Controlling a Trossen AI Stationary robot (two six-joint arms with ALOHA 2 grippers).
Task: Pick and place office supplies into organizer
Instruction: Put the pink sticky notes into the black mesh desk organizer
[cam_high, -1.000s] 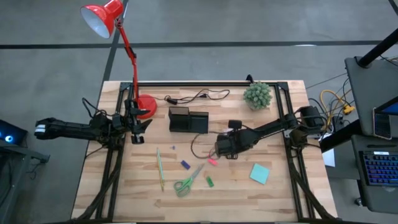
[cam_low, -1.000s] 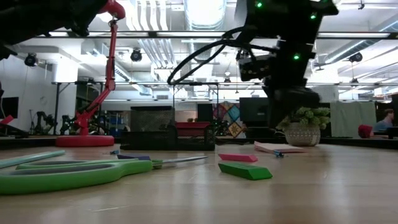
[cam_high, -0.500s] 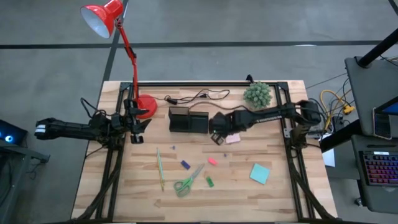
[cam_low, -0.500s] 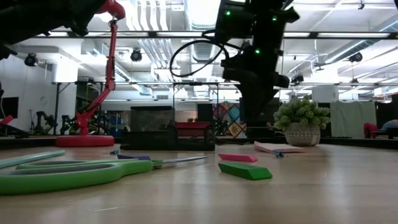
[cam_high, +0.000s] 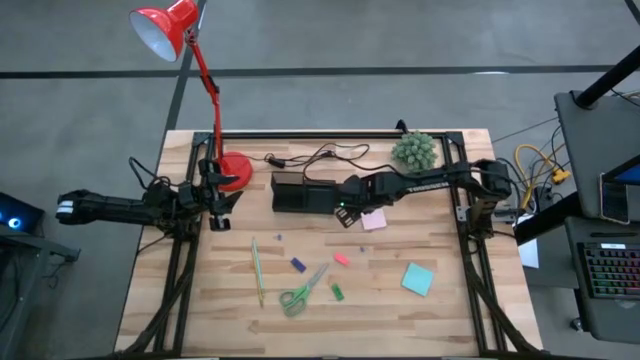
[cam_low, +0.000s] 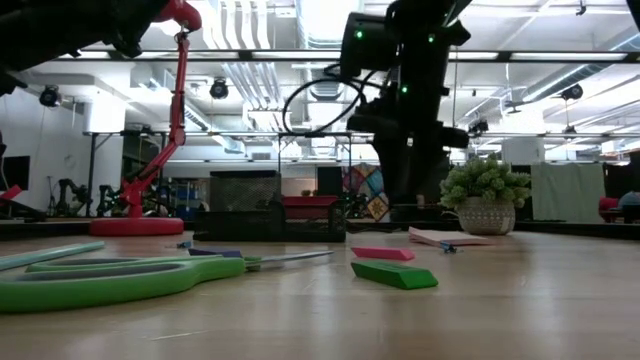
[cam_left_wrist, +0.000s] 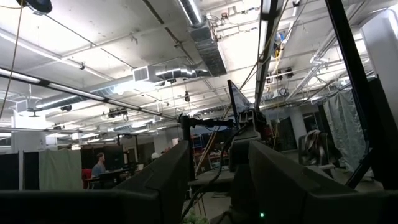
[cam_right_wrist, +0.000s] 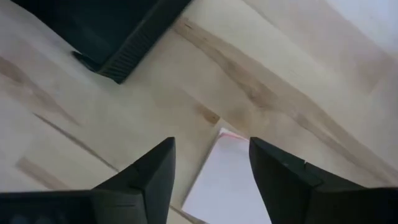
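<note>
Right end effector (cam_high: 345, 208) hovers just beside the organizer's (cam_high: 303, 192) near right corner, fingers (cam_right_wrist: 155, 177) apart with nothing between them. The pink sticky-note pad (cam_high: 374, 220) lies flat on the bench (cam_high: 440, 310) under and slightly behind the fingertips, outside the organizer, a corner pointing toward it. Risk: the pad is thin and lies flush on the wood, so a regrasp could slide it away or catch only the top sheets; a low sweep could also nudge the organizer wall or snag the black cable (cam_high: 320, 155) beyond it. The pad looks square and pale pink with a brighter edge. The organizer is black, with a taller section on the far side from the end effector and a low tray nearer. Teal pad (cam_high: 417, 279), scissors (cam_high: 300, 292), pencil (cam_high: 256, 270) and small pieces (cam_high: 340, 259) lie well in front of the end effector, loose on the bench. Left end effector (cam_high: 222, 205), fingers apart, waits by the red lamp's base (cam_high: 235, 171).
</note>
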